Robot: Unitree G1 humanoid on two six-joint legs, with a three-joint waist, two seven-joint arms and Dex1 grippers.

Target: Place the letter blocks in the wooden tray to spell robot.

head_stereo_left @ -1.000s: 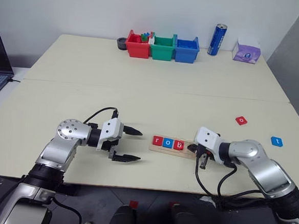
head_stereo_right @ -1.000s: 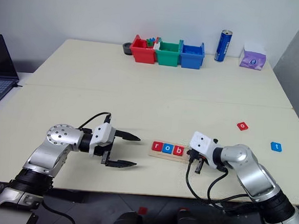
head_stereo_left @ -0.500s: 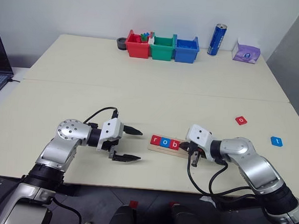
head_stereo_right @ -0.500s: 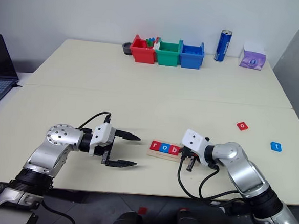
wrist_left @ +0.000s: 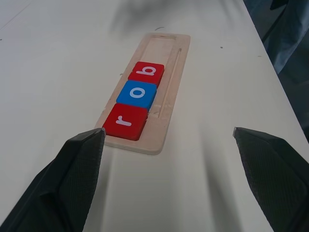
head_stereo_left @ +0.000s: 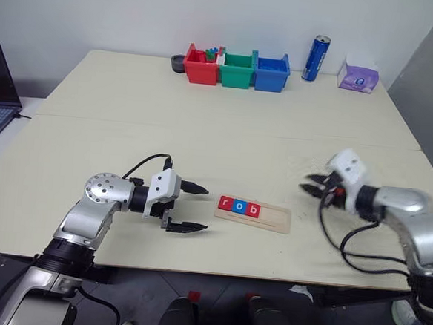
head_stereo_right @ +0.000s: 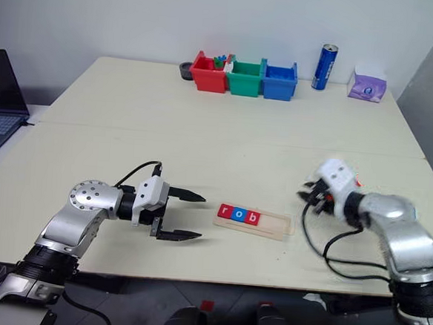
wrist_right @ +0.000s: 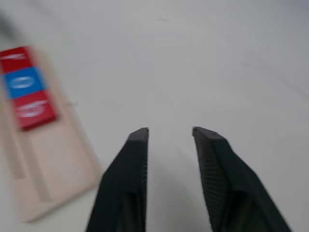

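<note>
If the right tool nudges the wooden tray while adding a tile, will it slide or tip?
The wooden tray lies flat on the smooth table and looks thin, so it would probably slide rather than tip. It appears rigid. Its three letter blocks sit in a shallow groove, so they would likely travel with it, though a sharp knock might unseat them.

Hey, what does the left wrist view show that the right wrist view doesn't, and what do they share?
Left wrist view: the left gripper wide open, and crisp letters r, o, b. Right wrist view: the right gripper, fingers partly apart with nothing between them. Both: the wooden tray on the table, three tiles at one end, the rest of the groove bare.
</note>
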